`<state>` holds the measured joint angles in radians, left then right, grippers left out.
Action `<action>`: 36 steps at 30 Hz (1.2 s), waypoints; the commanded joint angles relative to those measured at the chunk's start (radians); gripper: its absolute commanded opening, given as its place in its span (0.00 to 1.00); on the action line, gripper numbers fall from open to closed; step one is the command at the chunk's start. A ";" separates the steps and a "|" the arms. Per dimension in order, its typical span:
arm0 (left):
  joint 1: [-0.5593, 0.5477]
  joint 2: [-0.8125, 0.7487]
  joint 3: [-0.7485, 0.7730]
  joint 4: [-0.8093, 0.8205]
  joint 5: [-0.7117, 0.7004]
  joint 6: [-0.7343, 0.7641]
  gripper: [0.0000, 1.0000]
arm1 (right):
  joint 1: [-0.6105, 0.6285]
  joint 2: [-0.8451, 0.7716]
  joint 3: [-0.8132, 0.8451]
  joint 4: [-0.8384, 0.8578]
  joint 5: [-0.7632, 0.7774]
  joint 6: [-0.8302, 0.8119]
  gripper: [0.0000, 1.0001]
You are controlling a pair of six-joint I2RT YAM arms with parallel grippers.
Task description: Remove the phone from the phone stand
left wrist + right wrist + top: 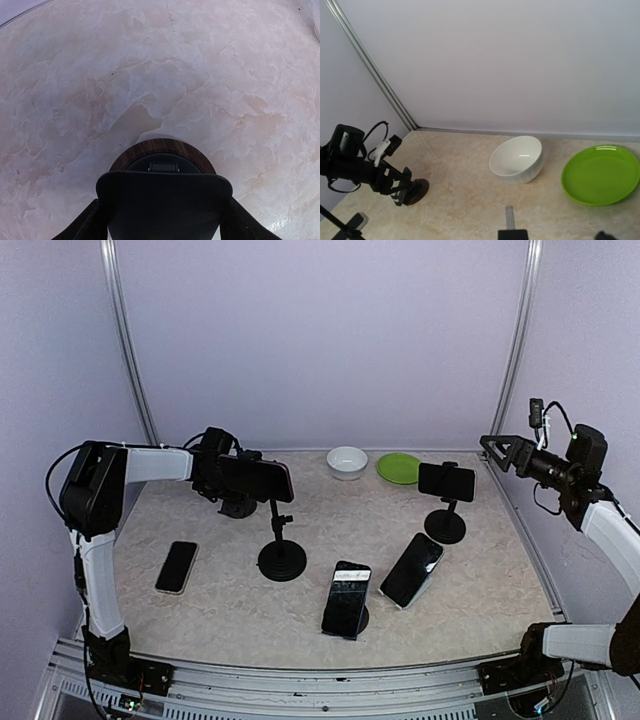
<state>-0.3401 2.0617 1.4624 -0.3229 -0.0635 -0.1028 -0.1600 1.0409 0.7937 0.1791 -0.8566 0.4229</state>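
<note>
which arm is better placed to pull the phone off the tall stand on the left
Left. The left gripper is closed on a dark round-based piece near the stand, its fingers on both sides in the wrist view. The right gripper hangs raised at the far right edge, away from it.

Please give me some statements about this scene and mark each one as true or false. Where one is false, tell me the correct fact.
1. In the top view, the green plate lies to the right of the white bowl. True.
2. The white bowl stands on the green plate. False: they sit side by side, apart.
3. The left gripper has its fingers on either side of a dark round-based piece. True.
4. The right gripper holds a phone. False: it hangs in the air, away from every phone.
5. The flat phone lies on the table near the left arm. True.
</note>
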 commanded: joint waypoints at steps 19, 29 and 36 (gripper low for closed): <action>0.176 -0.209 -0.178 -0.046 0.042 0.073 0.45 | 0.048 -0.020 0.047 0.022 -0.025 -0.014 1.00; 0.176 -0.244 -0.260 -0.037 0.036 0.073 0.47 | 0.157 0.003 0.113 -0.010 -0.041 -0.091 1.00; 0.169 -0.239 -0.268 -0.061 0.003 0.061 0.74 | 0.256 0.037 0.160 -0.040 -0.038 -0.125 1.00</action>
<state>-0.1692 1.8530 1.2102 -0.3664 -0.0338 -0.0433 0.0441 1.0573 0.9089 0.1673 -0.8841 0.3336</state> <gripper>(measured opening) 0.689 0.999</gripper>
